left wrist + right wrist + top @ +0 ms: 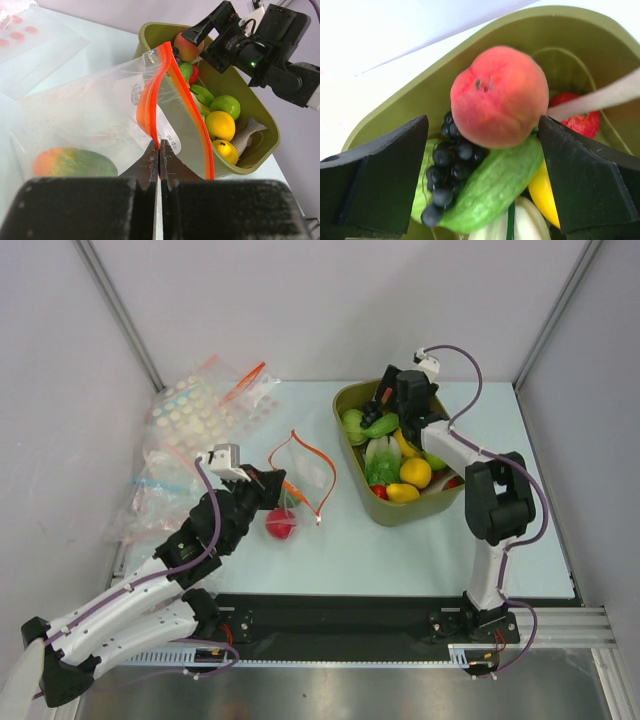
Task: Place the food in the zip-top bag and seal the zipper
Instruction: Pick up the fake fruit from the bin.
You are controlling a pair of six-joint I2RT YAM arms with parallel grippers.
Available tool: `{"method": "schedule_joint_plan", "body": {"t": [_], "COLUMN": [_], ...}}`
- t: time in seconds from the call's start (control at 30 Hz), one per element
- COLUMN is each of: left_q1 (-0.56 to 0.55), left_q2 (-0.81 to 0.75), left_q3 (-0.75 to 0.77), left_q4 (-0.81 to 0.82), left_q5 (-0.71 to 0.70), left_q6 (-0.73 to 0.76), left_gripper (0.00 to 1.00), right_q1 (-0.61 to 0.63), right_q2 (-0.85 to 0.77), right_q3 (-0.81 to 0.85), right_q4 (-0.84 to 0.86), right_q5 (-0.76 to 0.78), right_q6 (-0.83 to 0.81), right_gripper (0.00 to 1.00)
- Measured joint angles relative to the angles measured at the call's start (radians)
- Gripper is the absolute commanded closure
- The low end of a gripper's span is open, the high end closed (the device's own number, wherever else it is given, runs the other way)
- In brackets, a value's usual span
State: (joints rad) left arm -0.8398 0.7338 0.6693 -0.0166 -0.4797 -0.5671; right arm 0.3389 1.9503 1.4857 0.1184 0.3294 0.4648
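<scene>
While the left gripper (159,146) has its fingers pressed together on the rim of the zip-top bag (90,120), at the zipper (150,90), the bag gapes mid-tabletop (400,560), holding one orange-green fruit (75,162) and a red one. Just right of centre, the olive tub (400,515) holds grapes (447,170), a cucumber (490,190), lemons (220,125) and a peach (500,95), flanked by the right gripper's (482,125) wide-apart fingers.

My top camera looked down from behind my arm bases (480,625) over the whole table (400,550). My left wrist camera peered past its fingers (145,172) toward the olive-green tub (257,110); my right one hung close above its peach (500,97). All shared the tub.
</scene>
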Motion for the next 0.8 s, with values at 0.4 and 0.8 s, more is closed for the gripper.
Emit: {"method": "schedule_joint_plan", "body": {"t": [0.4, 0.8], "left_q1": [0.0, 0.0], "left_q2": [0.024, 0.031], "left_q3": [0.0, 0.0], "left_q4": [-0.002, -0.004], "left_q5": [0.011, 0.013], "left_q6": [0.0, 0.0], "left_gripper": [1.0, 1.0], "right_q1": [-0.001, 0.0], "right_q2": [0.137, 0.07], "right_q3": [0.116, 0.032], "right_q4": [-0.018, 0.022], "right_q5": [0.072, 0.037], "right_q6": [-0.043, -0.119], "right_gripper": [0.18, 0.49]}}
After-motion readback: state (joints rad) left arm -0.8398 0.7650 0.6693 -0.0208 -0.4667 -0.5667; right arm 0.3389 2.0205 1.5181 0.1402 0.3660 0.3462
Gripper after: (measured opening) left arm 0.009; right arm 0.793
